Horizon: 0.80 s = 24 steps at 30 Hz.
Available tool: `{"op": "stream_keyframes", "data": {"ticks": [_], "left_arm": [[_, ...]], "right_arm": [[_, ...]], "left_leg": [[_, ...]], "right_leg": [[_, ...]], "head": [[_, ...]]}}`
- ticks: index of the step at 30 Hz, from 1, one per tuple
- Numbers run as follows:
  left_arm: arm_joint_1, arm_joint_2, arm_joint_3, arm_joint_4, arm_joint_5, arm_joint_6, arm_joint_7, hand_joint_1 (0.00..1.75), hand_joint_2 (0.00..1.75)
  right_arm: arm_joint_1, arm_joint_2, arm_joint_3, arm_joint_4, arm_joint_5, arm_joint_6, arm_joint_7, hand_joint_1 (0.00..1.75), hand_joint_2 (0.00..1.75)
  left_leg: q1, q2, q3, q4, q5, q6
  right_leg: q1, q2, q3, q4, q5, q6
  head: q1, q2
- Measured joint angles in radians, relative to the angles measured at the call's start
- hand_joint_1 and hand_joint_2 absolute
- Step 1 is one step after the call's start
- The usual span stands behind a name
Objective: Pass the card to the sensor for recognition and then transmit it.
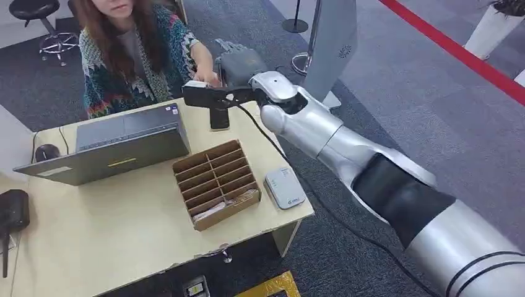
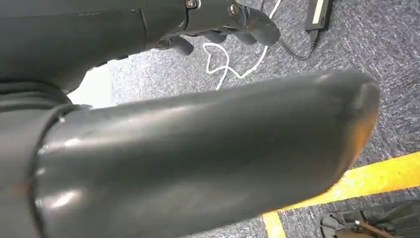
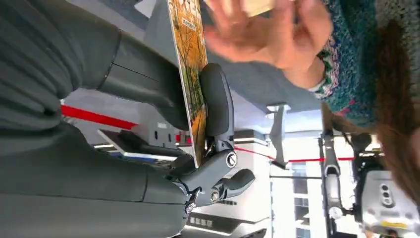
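My right hand point(image 1: 240, 64) is stretched out past the far edge of the desk toward a seated person. In the right wrist view it point(image 3: 148, 163) pinches a card point(image 3: 190, 69) with an orange picture between thumb and a finger, seen edge on. The person's hand point(image 3: 270, 32), blurred, is close to the card's free end; I cannot tell if it touches. In the head view that hand point(image 1: 207, 69) sits just left of mine. A small white sensor box point(image 1: 285, 187) lies on the desk's right side. My left hand point(image 2: 223, 22) hangs over the carpet and holds nothing.
On the desk point(image 1: 111, 235) stand an open laptop point(image 1: 117, 148) and a brown slotted cardboard box point(image 1: 216, 182). A mouse point(image 1: 46, 151) lies at the left. A grey screen on a stand point(image 1: 331, 43) rises right of my hand. A cable point(image 1: 291, 167) trails along my right arm.
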Motion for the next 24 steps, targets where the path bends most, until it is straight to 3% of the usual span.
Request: {"op": "stream_keyframes", "data": {"ticks": [13, 14, 15, 22, 23, 24], "left_arm": [[0.005, -0.002, 0.0, 0.0, 0.008, 0.013, 0.001, 0.0, 0.0], [0.006, -0.002, 0.0, 0.0, 0.009, 0.014, 0.001, 0.0, 0.0], [0.008, -0.002, 0.0, 0.0, 0.01, 0.016, 0.001, 0.0, 0.0], [0.02, -0.002, 0.0, 0.0, 0.011, 0.022, 0.001, 0.0, 0.0], [0.023, -0.002, 0.001, 0.0, 0.011, 0.023, 0.001, 0.0, 0.0], [0.025, -0.002, 0.001, 0.0, 0.011, 0.024, 0.001, 0.0, 0.0]], "right_arm": [[-0.067, 0.147, 0.07, 0.222, -0.026, -0.05, -0.039, 1.75, 1.75], [-0.068, 0.153, 0.074, 0.236, -0.026, -0.055, -0.039, 0.42, 1.75], [-0.068, 0.158, 0.076, 0.249, -0.026, -0.059, -0.039, 0.0, 1.75], [-0.076, 0.19, 0.1, 0.345, -0.049, -0.117, -0.04, 0.0, 1.75], [-0.077, 0.194, 0.104, 0.36, -0.059, -0.128, -0.041, 0.0, 0.0], [-0.077, 0.194, 0.104, 0.365, -0.071, -0.146, -0.043, 0.0, 0.0]], "left_leg": [[0.0, 0.0, 0.0, 0.0, 0.0, 0.0], [0.0, 0.0, 0.0, 0.0, 0.0, 0.0], [0.0, 0.0, 0.0, 0.0, 0.0, 0.0], [0.0, 0.0, 0.0, 0.0, 0.0, 0.0], [0.0, 0.0, 0.0, 0.0, 0.0, 0.0], [0.0, 0.0, 0.0, 0.001, 0.0, 0.0]], "right_leg": [[0.0, 0.0, -0.001, 0.0, 0.0, 0.0], [0.0, 0.0, -0.001, 0.0, 0.0, 0.0], [0.0, 0.0, -0.001, 0.0, 0.0, 0.0], [0.0, 0.0, -0.001, 0.0, 0.0, 0.0], [0.0, 0.0, -0.001, 0.0, 0.0, 0.0], [0.0, 0.0, -0.001, 0.0, 0.0, 0.0]], "head": [[0.0, 0.0], [0.0, 0.0], [0.0, 0.0], [0.0, 0.0], [0.0, 0.0], [0.0, 0.0]]}}
